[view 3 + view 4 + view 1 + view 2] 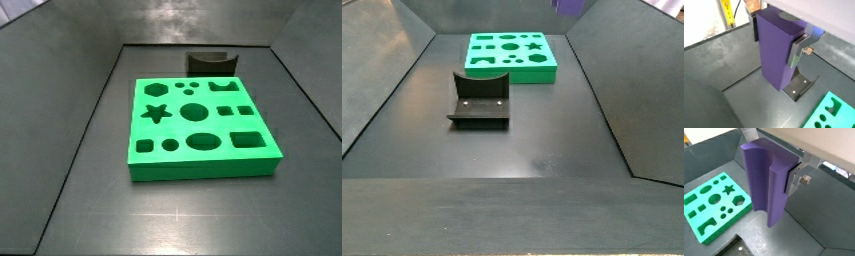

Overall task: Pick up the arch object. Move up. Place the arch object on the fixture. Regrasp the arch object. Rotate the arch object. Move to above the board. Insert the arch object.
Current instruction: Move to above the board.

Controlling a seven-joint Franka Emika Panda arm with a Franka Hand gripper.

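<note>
We're looking straight down the claw (769, 165), and it's clamped tight on the purple block (767, 185), carried high above the floor. One silver finger (799, 50) lies flat against the block's side; its partner on the opposite face is mostly hidden, only a dark strip showing in a wrist view. The block hangs long axis up and down, with a rounded groove running along one face, and its lower end is clear of everything. Its upper end is in plain view just below the wrist.

From the side cameras we barely see any of this: just a sliver of purple at the top edge of a side view (571, 6), and nothing of the claw's fingers.

Below, the black holder (480, 100) stands on the dark floor, unoccupied, well apart from the green board (201, 130). In a wrist view the block hides part of the holder. The board (716, 204) lies flat, its star, circle, hexagon, square and arch cutouts all unfilled. Sloping grey walls ring the floor, and there's plenty of open floor around both pieces.
</note>
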